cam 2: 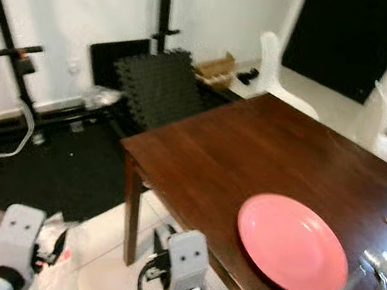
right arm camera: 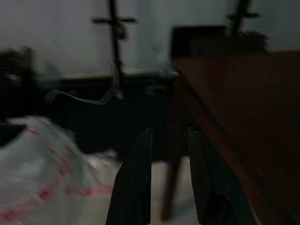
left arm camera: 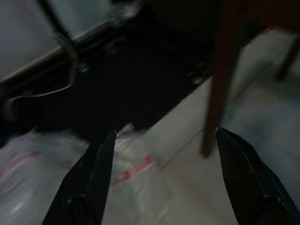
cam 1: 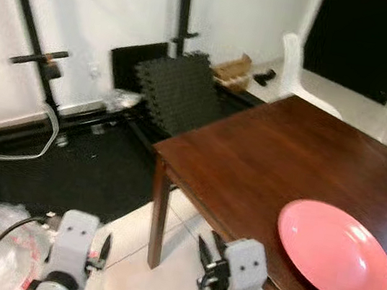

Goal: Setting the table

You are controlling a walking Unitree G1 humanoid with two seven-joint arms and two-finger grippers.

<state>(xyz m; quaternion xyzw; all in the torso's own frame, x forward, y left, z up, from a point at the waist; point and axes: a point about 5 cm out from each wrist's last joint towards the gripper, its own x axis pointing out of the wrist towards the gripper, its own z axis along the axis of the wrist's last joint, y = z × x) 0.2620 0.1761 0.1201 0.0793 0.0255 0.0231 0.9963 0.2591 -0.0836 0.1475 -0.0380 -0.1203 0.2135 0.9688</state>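
Right gripper (right arm camera: 168, 180) hangs low at the near edge of the dark brown wooden surface (cam 1: 280, 151), its fingers close together with only a narrow gap, nothing between them. From its wrist view I see the surface's near left leg (right arm camera: 172, 178) just beyond the fingertips. Left gripper (left arm camera: 161, 180) sits lower left over the pale tiled floor (cam 1: 138, 268), fingers spread wide, empty; a crinkled clear plastic bag with red print (left arm camera: 42, 173) lies beneath it.

Round pink plate (cam 2: 292, 243) rests on the surface near its near edge, to my right. Just right of the plate, two shiny metal utensils (cam 2: 374, 278) lie side by side; too blurred to tell spoon from fork.

Far left: dark grey foam mats (cam 1: 179, 92) lean against the white wall, with black stand poles (cam 1: 24, 10) beside them. White plastic chairs (cam 1: 296, 69) stand at the surface's far side.
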